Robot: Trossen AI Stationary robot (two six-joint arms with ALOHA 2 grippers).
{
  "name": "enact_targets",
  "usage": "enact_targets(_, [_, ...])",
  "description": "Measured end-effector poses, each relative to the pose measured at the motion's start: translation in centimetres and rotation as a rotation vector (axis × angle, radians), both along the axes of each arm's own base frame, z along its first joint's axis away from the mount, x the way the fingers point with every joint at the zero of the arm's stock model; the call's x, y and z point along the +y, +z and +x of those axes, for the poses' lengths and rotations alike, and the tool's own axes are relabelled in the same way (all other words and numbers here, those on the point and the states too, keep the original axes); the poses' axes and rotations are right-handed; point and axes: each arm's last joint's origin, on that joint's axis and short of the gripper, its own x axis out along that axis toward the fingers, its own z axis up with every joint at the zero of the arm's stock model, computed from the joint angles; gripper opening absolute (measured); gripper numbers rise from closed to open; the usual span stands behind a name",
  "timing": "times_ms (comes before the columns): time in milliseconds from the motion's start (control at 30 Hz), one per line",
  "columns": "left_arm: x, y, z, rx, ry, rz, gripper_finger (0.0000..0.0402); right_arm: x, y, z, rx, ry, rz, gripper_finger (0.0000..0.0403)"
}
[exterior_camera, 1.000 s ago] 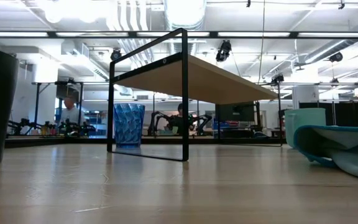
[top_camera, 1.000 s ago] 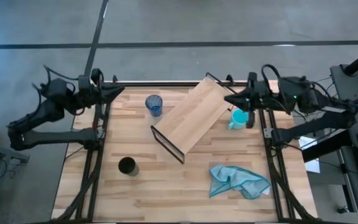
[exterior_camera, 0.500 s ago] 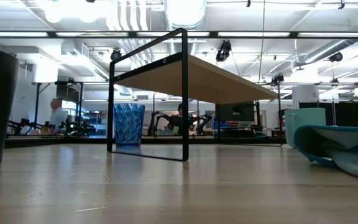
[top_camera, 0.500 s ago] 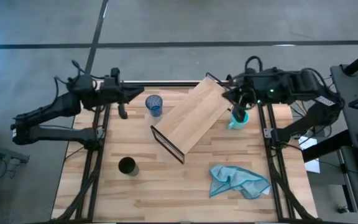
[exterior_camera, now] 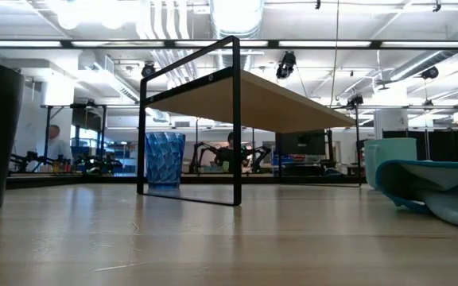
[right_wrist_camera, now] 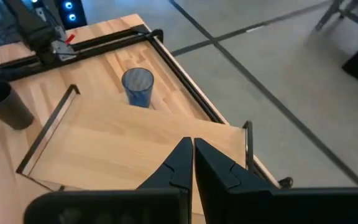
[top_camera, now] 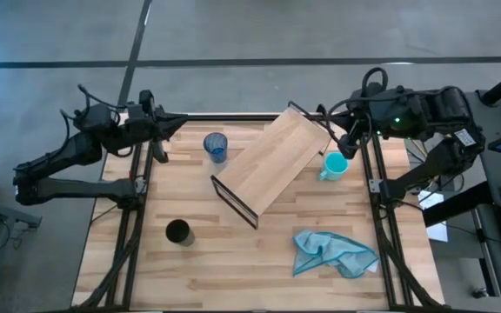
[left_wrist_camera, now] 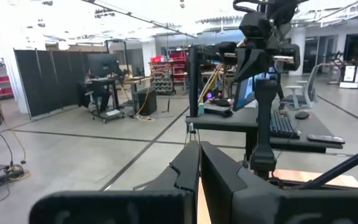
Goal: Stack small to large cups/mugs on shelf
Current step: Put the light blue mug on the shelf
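The light-wood shelf [top_camera: 272,161] stands slantwise on its black wire-frame ends at the table's far middle; it also shows in the low view [exterior_camera: 249,95]. The blue tumbler [top_camera: 215,145] stands upright to the shelf's left. The black cup [top_camera: 178,232] stands at the near left. The teal mug [top_camera: 334,165] stands by the shelf's right end. My left gripper [top_camera: 182,120] is shut and empty at the far left edge, left of the tumbler. My right gripper [top_camera: 344,142] is shut and empty above the far right, just beyond the teal mug, looking down over the shelf [right_wrist_camera: 135,149].
A crumpled teal cloth [top_camera: 333,254] lies at the near right. Black frame rails [top_camera: 137,217] run along the table's left and right sides. Bare tabletop [top_camera: 233,261] lies in the near middle. A person stands far off in the room [exterior_camera: 52,143].
My left gripper barely moved and stayed at the far left edge. My right gripper swung over the teal mug, then pulled back toward the far right. The cups and the shelf have stayed in place.
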Motion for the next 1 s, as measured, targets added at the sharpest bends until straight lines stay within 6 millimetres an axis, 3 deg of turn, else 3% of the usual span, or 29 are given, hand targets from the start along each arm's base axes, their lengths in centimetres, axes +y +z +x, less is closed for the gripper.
enact_targets(333, [0.0,-0.1,0.1,0.01,-0.001,-0.005,0.0,-0.6,-1.7,0.3,0.126,-0.042,0.004,0.0015])
enact_targets(633, [0.0,-0.1,-0.1,0.005,-0.001,-0.007,0.0,-2.3,-4.4,1.8,0.287,-0.083,-0.026,0.0082])
enact_targets(867, [0.0,-0.1,-0.1,-0.017,-0.012,-0.076,0.0,-3.4,-7.6,2.4,0.394,-0.063,0.139,0.0116])
enact_targets(1000, [0.0,0.0,-0.1,-0.019,-0.012,-0.076,0.0,-3.8,-10.7,2.4,0.474,-0.127,0.243,0.0119])
